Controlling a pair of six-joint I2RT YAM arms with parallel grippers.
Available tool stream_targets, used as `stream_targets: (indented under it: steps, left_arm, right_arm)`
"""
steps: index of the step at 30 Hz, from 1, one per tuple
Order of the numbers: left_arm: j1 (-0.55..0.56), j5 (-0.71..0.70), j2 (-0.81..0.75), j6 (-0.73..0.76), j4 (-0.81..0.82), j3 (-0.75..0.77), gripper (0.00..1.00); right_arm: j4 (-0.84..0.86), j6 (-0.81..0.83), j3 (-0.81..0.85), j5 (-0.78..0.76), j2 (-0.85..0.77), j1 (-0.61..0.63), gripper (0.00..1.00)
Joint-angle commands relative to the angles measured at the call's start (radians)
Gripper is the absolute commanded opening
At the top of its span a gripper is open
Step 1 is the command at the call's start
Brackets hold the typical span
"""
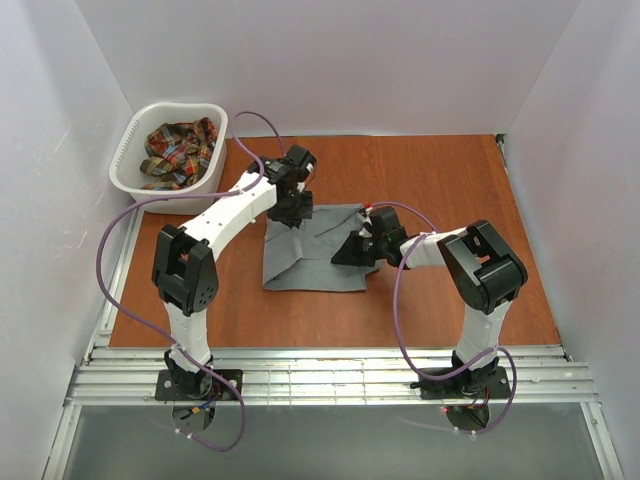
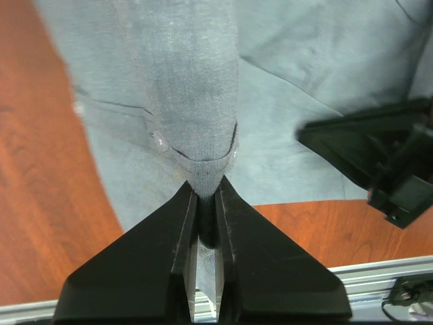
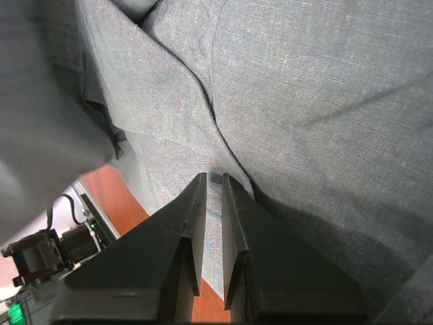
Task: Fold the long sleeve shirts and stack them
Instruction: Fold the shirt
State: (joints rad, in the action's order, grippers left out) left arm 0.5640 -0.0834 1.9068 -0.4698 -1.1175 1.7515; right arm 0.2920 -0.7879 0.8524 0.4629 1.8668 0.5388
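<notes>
Limp, light grey shirt at centre; left gripper pinches its cloth, right gripper just rests on it; edges probably hold best

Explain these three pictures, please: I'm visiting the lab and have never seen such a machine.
These show two robot arms bolted at the near edge of a wooden table. The wide picture comes from a camera above and behind them; the other two come from a camera on each wrist, looking along its fingers. A grey shirt lies partly folded on the table. The left gripper pinches a fold of it; the right gripper just rests on its cloth. A plaid shirt sits in the white basket at the far left corner.
</notes>
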Motion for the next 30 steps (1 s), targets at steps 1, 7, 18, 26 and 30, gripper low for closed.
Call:
stream_targets:
  steps: [1, 7, 18, 26, 30]
  left_arm:
    - [0.06, 0.024, 0.035, 0.022, 0.025, 0.04, 0.06]
    - [0.149, 0.004, 0.13, 0.011, 0.019, 0.089, 0.06]
    - [0.185, 0.023, 0.225, -0.105, 0.056, 0.17, 0.06]
    - [0.186, 0.018, 0.228, -0.136, 0.058, 0.204, 0.11]
    - [0.186, 0.04, 0.244, -0.118, 0.059, 0.163, 0.14]
  right_arm:
    - [0.015, -0.004, -0.036, -0.02, 0.046, 0.006, 0.1]
    - [0.03, -0.007, -0.05, -0.029, 0.057, 0.006, 0.1]
    - [0.042, -0.011, -0.039, -0.029, 0.071, 0.015, 0.11]
    - [0.042, -0.013, -0.046, -0.032, 0.065, 0.021, 0.12]
    - [0.041, -0.008, -0.049, -0.035, 0.046, 0.02, 0.16]
